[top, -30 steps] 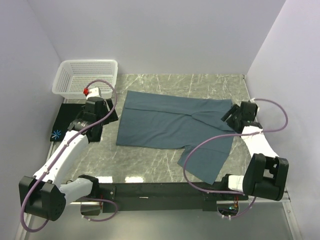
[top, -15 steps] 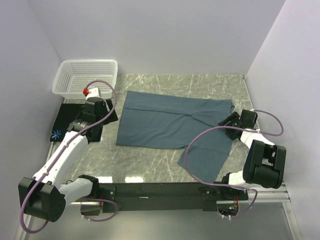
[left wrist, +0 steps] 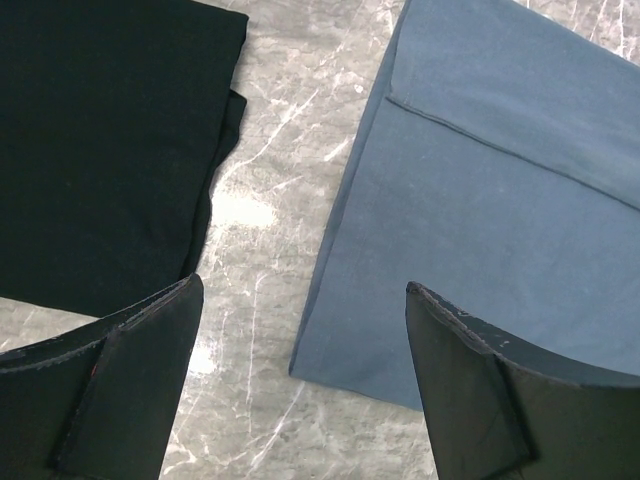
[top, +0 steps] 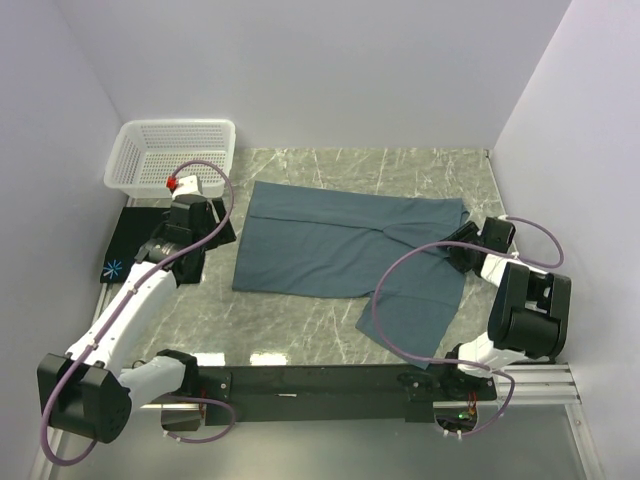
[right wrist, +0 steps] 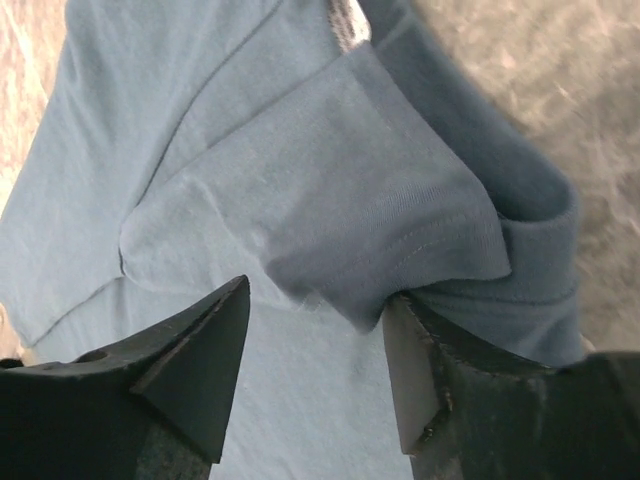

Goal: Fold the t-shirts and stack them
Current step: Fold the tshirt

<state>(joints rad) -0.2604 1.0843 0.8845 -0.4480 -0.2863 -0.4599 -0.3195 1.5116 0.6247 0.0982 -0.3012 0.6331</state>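
The slate-blue t-shirt (top: 340, 245) lies spread on the marble table, one sleeve hanging toward the front edge. At its right edge my right gripper (top: 462, 245) is low over the cloth. In the right wrist view the gripper (right wrist: 318, 292) is open, and a raised fold of sleeve (right wrist: 400, 220) rests against its right finger. The black t-shirt (top: 128, 232) lies at the left under the left arm, with its light-blue starburst (top: 113, 267) showing. My left gripper (left wrist: 302, 285) hangs open above the bare strip between the black shirt (left wrist: 100, 140) and the blue shirt's corner (left wrist: 480, 180).
A white lattice basket (top: 178, 124) stands at the back left corner. Walls close in the table (top: 400, 170) on the left, back and right. The black rail that carries both arm bases runs along the front edge.
My right gripper has dropped from above the shirt's right edge down onto the sleeve, and its jaws have narrowed a little. The left arm has not moved.
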